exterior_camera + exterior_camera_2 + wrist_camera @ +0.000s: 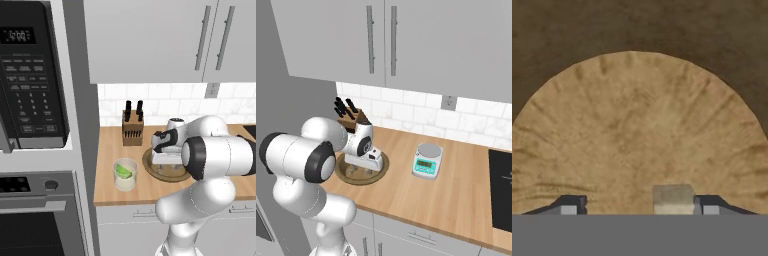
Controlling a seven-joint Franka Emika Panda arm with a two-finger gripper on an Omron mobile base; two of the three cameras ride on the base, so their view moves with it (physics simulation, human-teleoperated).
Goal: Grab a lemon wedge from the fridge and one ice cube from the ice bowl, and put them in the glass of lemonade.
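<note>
Down inside the wide shallow brown wooden ice bowl on the light wooden counter, the two-finger gripper of the white arm. Fingertips spread apart on the bowl's pale grainy floor, released, gripping nothing. Lying between them a small pale translucent ice cube, tight against the right-hand tip, a wide gap on its other side. Standing just left of the bowl in the left base view, the short clear glass of lemonade, a yellow-green lemon wedge already sitting in the pale liquid. Behind the glass, against the white tiled wall, a wooden knife block with black handles. Over to the right of the bowl in the right base view, a small white kitchen scale with a teal front panel; display too small to read. At far left, a black microwave with a keypad and a digital display, digits blurred, unreadable. Beneath it a black built-in oven.
</note>
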